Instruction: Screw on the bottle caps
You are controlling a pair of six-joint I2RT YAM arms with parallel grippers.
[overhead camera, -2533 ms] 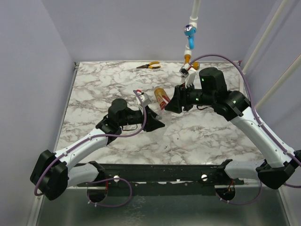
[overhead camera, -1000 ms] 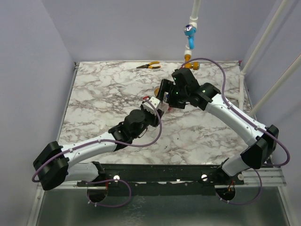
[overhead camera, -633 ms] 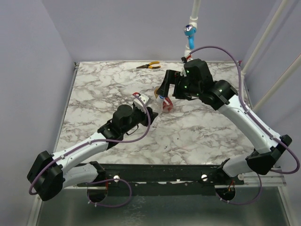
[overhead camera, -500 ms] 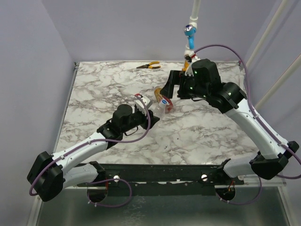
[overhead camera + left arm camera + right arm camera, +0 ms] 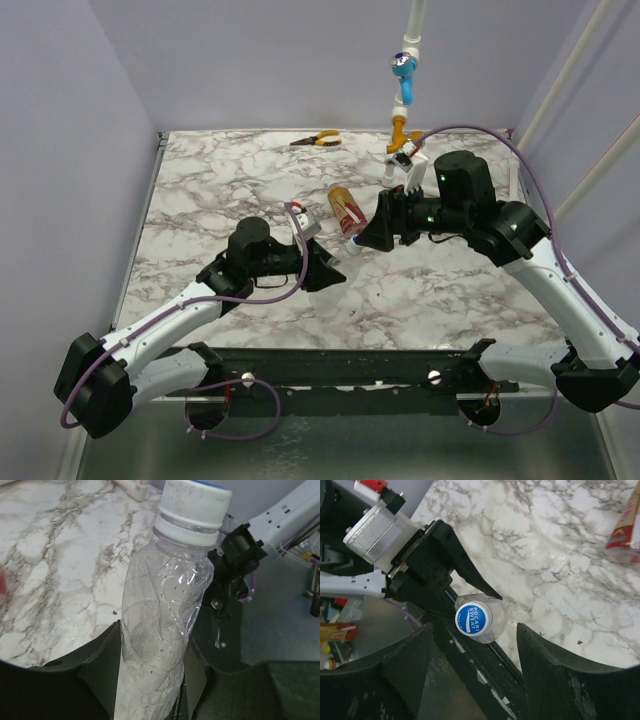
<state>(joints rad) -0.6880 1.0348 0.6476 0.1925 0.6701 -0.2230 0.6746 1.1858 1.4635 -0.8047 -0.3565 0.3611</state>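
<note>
My left gripper (image 5: 152, 650) is shut on the body of a clear, crumpled bottle (image 5: 160, 630), held off the table. A white cap with a blue top (image 5: 196, 500) sits on its neck. My right gripper (image 5: 475, 630) is open and faces that cap (image 5: 473, 619) end-on; the cap lies between the fingers in view, touching neither. In the top view the left gripper (image 5: 322, 268) and right gripper (image 5: 368, 235) point at each other near the table's middle. A second bottle with a red label and amber contents (image 5: 345, 207) lies on the table behind them, also at the right wrist view's top right (image 5: 626, 525).
Orange-handled pliers (image 5: 316, 139) lie at the table's far edge. A light-blue valve handle with an orange fitting (image 5: 403, 70) hangs on a white pipe at the back. The marble table's near edge (image 5: 330, 348) and the arm bases are below.
The left gripper has come back toward the near side with the clear bottle. The right gripper has opened wider and still faces the held bottle's cap.
</note>
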